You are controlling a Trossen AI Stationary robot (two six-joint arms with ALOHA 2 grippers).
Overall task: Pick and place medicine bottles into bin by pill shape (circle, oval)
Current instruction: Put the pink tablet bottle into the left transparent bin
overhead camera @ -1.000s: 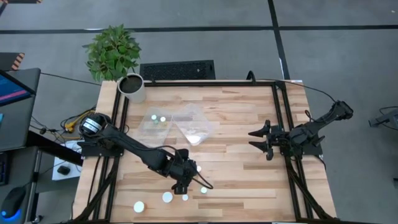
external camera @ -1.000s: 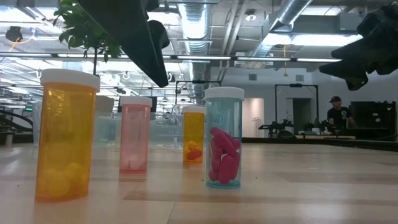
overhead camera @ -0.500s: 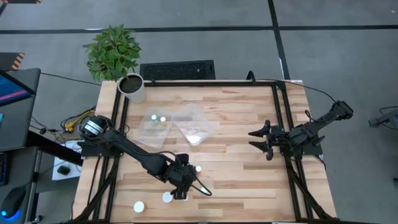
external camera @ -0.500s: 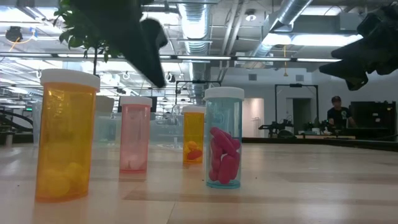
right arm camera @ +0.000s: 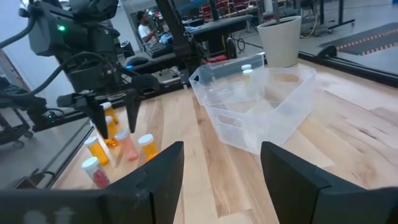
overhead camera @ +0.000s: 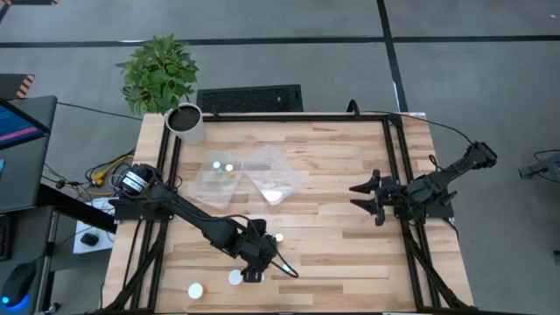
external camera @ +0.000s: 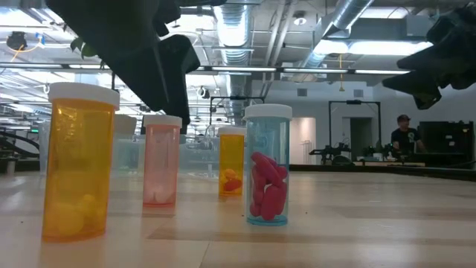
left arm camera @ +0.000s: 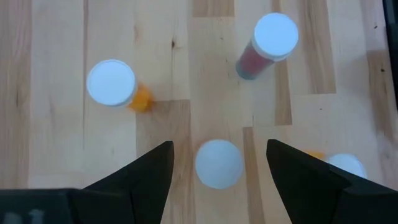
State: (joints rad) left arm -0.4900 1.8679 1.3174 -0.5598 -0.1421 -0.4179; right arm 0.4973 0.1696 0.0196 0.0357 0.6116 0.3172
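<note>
Between the two spread fingers of the left gripper point(left arm camera: 217, 163) sits the round white cap of one medicine bottle point(left arm camera: 218, 163); a second ago this gripper was a little farther up the table, and now it has slid toward the front edge and hangs right over this bottle; the fingers are apart and are not squeezing anything yet; I think this means the arm has picked its next bottle and only needs to go down and close. Just past the fingertips stand two more bottles; an orange bottle point(left arm camera: 111, 83) is off to one side and a pink-pill bottle point(left arm camera: 272, 38) is off to the other; another white cap point(left arm camera: 347, 165) sits just outside one finger point(left arm camera: 308, 177), close enough that it could get bumped on the way down. From table height the bottles stand upright in a loose bunch, and the dark gripper point(external camera: 160, 63) hangs above them. Farther back on the table point(overhead camera: 332, 175) are two clear bins point(overhead camera: 249, 178), and one already has bottles inside; a white plant pot point(overhead camera: 185, 122) stands at the back corner. Well away, the right gripper point(overhead camera: 365, 199) waits with its fingers spread and holds nothing.
</note>
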